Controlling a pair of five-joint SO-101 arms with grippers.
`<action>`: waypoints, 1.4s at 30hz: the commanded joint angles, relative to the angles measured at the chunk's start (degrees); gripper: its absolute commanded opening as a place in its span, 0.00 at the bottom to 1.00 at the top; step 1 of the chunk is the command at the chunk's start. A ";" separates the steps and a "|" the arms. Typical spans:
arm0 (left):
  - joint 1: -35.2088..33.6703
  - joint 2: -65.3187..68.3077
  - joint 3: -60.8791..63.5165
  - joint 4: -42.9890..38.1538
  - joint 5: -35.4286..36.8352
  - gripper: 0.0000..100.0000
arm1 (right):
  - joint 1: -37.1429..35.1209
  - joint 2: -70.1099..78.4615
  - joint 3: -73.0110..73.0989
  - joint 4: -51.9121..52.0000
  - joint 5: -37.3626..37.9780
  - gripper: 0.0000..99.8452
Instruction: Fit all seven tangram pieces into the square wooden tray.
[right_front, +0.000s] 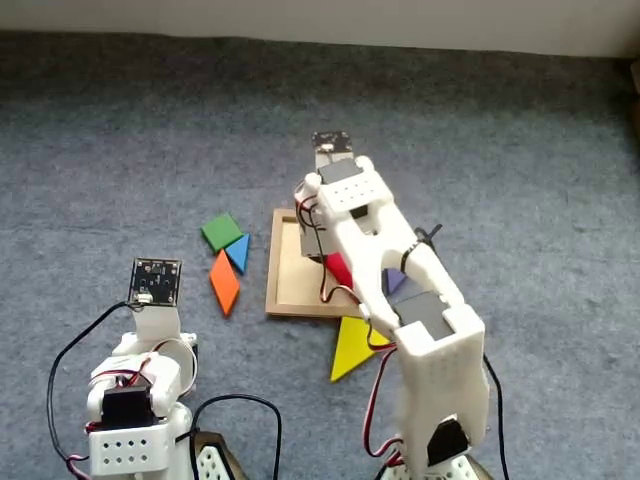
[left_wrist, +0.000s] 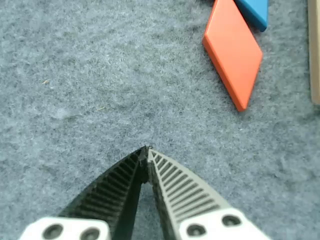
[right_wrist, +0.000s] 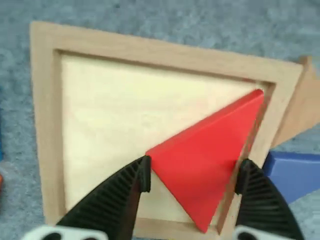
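Note:
The square wooden tray (right_front: 275, 275) lies mid-table, under my right arm. A red triangle (right_wrist: 205, 160) lies tilted in one corner of the tray (right_wrist: 150, 47), its tips over the rim. My right gripper (right_wrist: 194, 172) is open, one finger on each side of the triangle. A green square (right_front: 221, 231), a blue triangle (right_front: 238, 252) and an orange parallelogram (right_front: 224, 282) sit left of the tray. Below it a yellow triangle (right_front: 352, 345) rests on the carpet. My left gripper (left_wrist: 146, 152) is shut and empty over bare carpet, short of the orange parallelogram (left_wrist: 233, 50).
A purple-blue piece (right_wrist: 295, 172) and a tan triangular piece (right_wrist: 297, 110) lie just outside the tray's rim by the red triangle. The purple piece (right_front: 396, 281) peeks out beside the right arm. Grey carpet covers the table all round.

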 joint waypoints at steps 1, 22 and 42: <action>-0.31 -0.48 1.19 0.35 0.35 0.01 | 2.86 -1.80 -2.68 2.42 0.79 0.27; -0.31 -0.48 1.19 0.35 0.35 0.01 | 5.23 -1.27 -8.48 5.05 5.01 0.26; -0.31 -0.48 1.19 0.35 0.35 0.01 | 14.37 -1.27 -5.49 4.53 6.51 0.04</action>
